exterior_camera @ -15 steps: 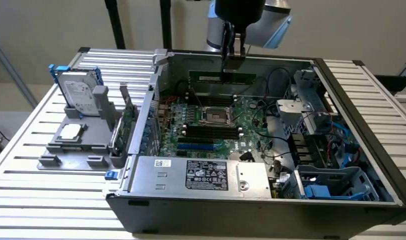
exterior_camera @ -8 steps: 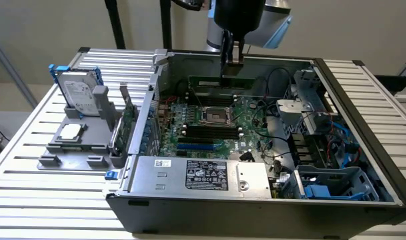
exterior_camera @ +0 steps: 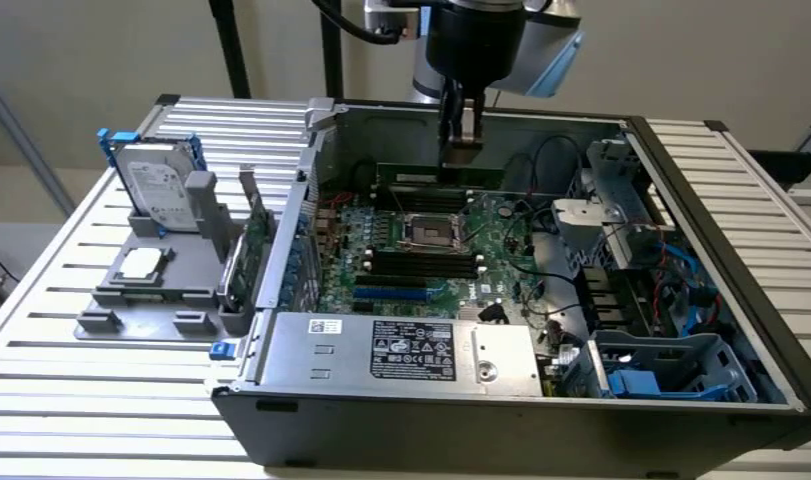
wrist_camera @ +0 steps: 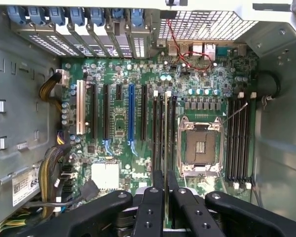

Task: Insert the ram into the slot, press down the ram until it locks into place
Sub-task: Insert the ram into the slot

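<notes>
We see a plain beige wall (exterior_camera: 725, 60) behind, softly and evenly lit. A white slatted bench (exterior_camera: 58, 400) carries everything, its slats reaching the near edge. Two black poles (exterior_camera: 229, 45) rise beyond its far edge, and dull floor (exterior_camera: 12, 215) shows past the bench's edge on the exterior view's left.

Dark grey computer case (exterior_camera: 512, 425): matt sheet metal. White slatted desk (exterior_camera: 85, 400): smooth painted metal. Green motherboard (wrist_camera: 118, 128): lacquered, faintly glossy. Thin green circuit-board ram (wrist_camera: 166, 123): matt edge. Black tool (wrist_camera: 166, 183): smooth matt plastic.
</notes>
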